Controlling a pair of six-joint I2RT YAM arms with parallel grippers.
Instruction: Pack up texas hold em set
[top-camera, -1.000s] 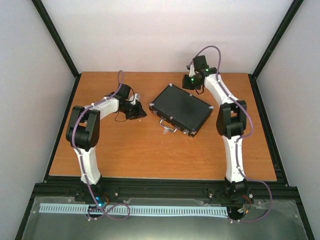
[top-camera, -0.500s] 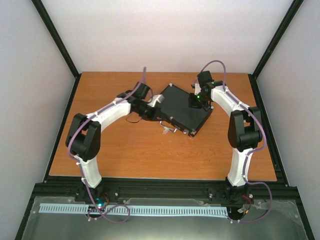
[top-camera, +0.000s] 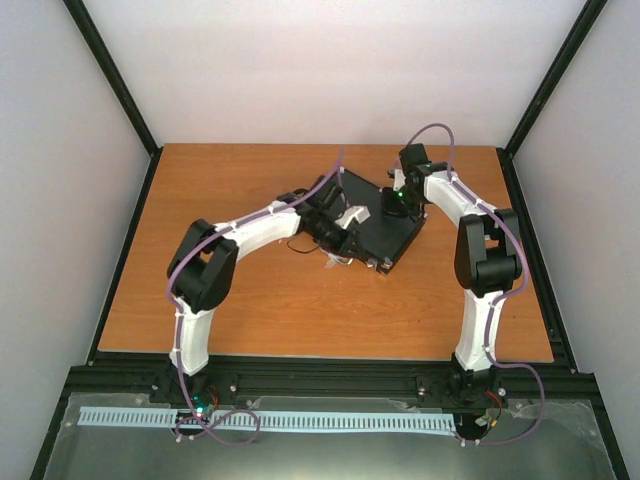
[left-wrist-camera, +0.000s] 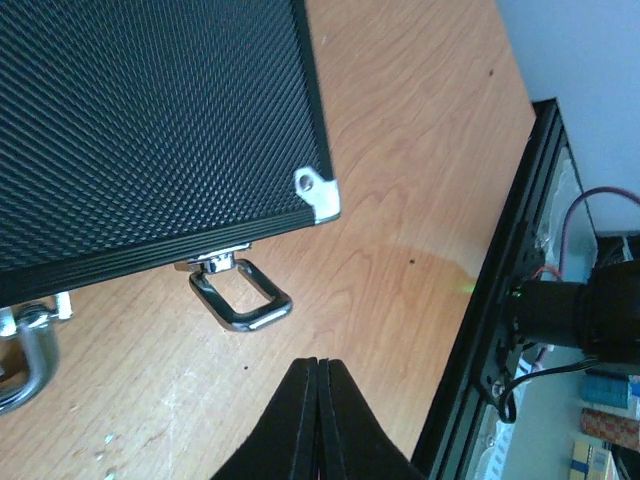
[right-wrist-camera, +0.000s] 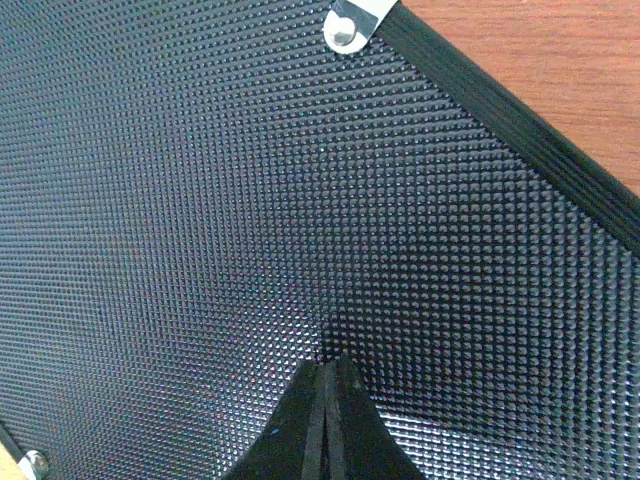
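Note:
The black textured case (top-camera: 388, 238) lies closed and slanted at the table's middle back. In the left wrist view its lid (left-wrist-camera: 140, 120) fills the upper left, with a silver corner plate (left-wrist-camera: 318, 195), a silver clasp loop (left-wrist-camera: 241, 296) and part of the handle (left-wrist-camera: 20, 355) on the front edge. My left gripper (top-camera: 340, 250) (left-wrist-camera: 318, 365) is shut and empty, over bare table just in front of the clasp loop. My right gripper (top-camera: 392, 205) (right-wrist-camera: 328, 362) is shut, with its tips at the lid (right-wrist-camera: 250, 200). Chips, disc, triangle and dice are out of view.
The wooden table (top-camera: 250, 290) is ringed by a black frame; its near rail (left-wrist-camera: 500, 300) shows close by in the left wrist view. Small white scraps (top-camera: 330, 263) lie by the case's front edge. White walls stand on three sides.
My left arm has swung right from the table's left side to the case's front edge. My right gripper has come from behind the case down onto its lid.

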